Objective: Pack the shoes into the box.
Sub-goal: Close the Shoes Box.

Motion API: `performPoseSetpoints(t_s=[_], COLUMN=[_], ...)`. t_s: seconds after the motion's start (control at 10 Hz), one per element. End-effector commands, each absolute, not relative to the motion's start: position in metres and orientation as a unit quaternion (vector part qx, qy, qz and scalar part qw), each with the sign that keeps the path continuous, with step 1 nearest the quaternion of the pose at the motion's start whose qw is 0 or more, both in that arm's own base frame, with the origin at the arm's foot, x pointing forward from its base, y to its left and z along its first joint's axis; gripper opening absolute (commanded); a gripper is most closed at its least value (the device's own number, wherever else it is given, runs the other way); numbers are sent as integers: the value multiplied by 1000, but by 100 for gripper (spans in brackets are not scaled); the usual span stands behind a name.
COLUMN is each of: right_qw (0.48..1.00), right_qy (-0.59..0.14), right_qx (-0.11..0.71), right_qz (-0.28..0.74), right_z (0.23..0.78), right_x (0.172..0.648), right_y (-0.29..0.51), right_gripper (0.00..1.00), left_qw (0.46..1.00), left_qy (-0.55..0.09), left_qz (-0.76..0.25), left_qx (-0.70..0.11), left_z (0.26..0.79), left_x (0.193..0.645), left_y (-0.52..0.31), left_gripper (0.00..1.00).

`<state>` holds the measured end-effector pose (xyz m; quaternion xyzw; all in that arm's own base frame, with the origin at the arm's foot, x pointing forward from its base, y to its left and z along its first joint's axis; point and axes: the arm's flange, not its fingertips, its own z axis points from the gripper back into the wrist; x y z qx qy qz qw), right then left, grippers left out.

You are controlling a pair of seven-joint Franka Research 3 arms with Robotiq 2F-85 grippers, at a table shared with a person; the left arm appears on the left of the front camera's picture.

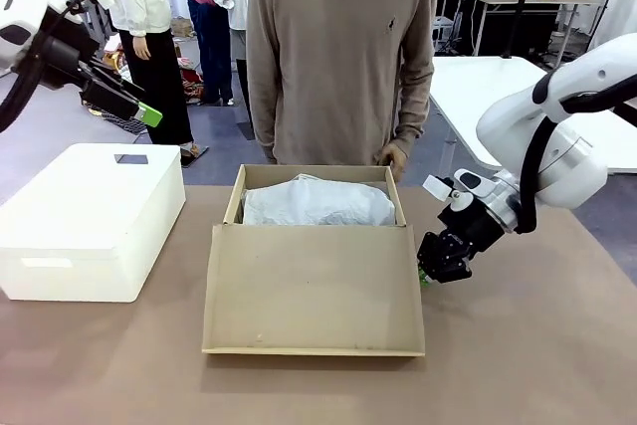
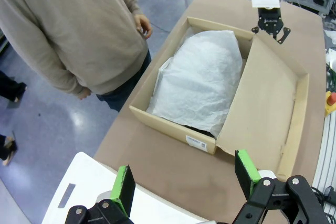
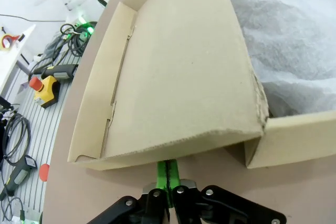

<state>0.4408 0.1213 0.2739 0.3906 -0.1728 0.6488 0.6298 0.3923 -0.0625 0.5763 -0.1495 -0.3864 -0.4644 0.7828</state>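
The brown cardboard box (image 1: pixel 232 201) stands open at mid-table, its flap lid (image 1: pixel 314 291) folded out flat toward me. Crumpled white tissue paper (image 1: pixel 318 201) fills the inside and hides the shoes; in the left wrist view just a dark sliver (image 2: pixel 202 128) peeks from under the tissue (image 2: pixel 202 77). My right gripper (image 1: pixel 428 274) is low at the lid's right edge, shut. In the right wrist view its green pads (image 3: pixel 168 174) press together right under the lid's rim (image 3: pixel 173 145). My left gripper (image 1: pixel 149 114) hangs high at the far left, open (image 2: pixel 185 182) and holding nothing.
A larger white plastic box (image 1: pixel 90 216) sits at the table's left. A person in a beige sweater (image 1: pixel 338 57) stands at the far edge behind the cardboard box, one hand (image 1: pixel 395 159) near its back right corner. Bare tabletop (image 1: pixel 537 345) spreads to the right.
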Motion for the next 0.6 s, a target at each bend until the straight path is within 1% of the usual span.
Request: performPoseSetpoints(t_s=[0.0,0.5], right_qw=[620,594], right_qy=[-198,-189], right_qx=[376,427], right_qz=[660,654], right_z=[262,271], right_x=[440,432], right_y=[132,135], right_gripper=[0,0], left_qw=[774,774], left_qy=[-392,-392], left_qz=[-472,-472], left_qx=[-158,-158], left_z=[576,576], left_x=[394,394], left_y=[-60,-60], left_gripper=[100,100])
